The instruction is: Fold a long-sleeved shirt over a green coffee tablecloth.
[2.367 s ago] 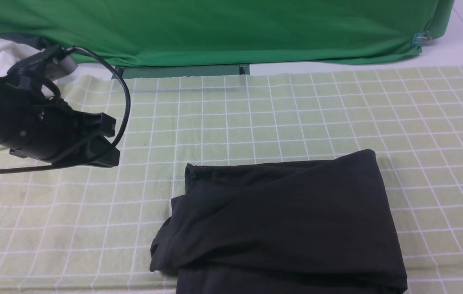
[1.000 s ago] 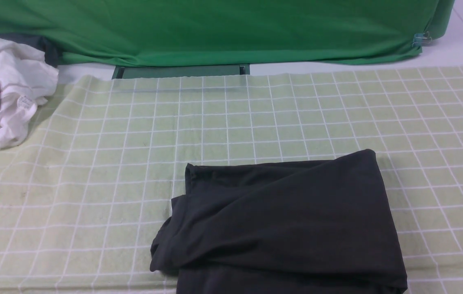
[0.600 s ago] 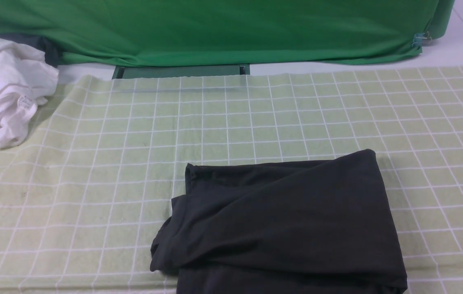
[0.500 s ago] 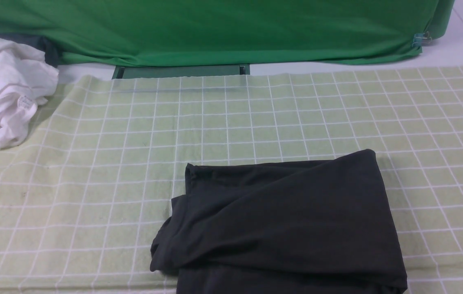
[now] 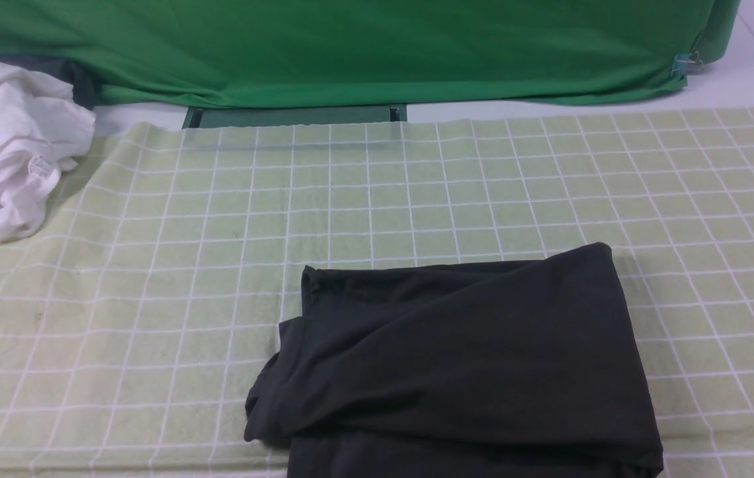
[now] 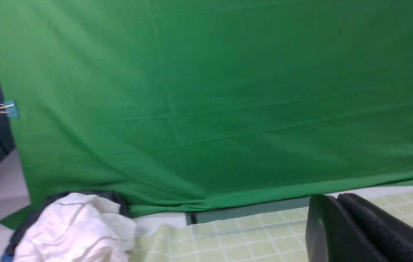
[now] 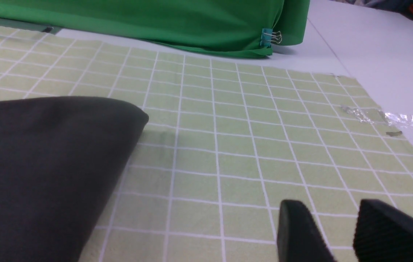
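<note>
The green coffee tablecloth (image 5: 416,192) is viewed from above and forward in the front view, up to the deep green fabric (image 5: 350,46). That fabric is faced closely from low down in the left wrist view, beside the white garment (image 6: 75,229). The long-sleeved shirt (image 7: 39,163) is skimmed low in the right wrist view and shared with the front view.

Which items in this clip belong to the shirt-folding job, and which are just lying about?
Part of the job:
- black long-sleeved shirt, lying folded
- pale green grid tablecloth under it

Just lying about:
- crumpled white garment at the far left edge
- plain deep green backdrop cloth
- blue binder clip on the backdrop
- clear tape at the tablecloth's edge
</note>
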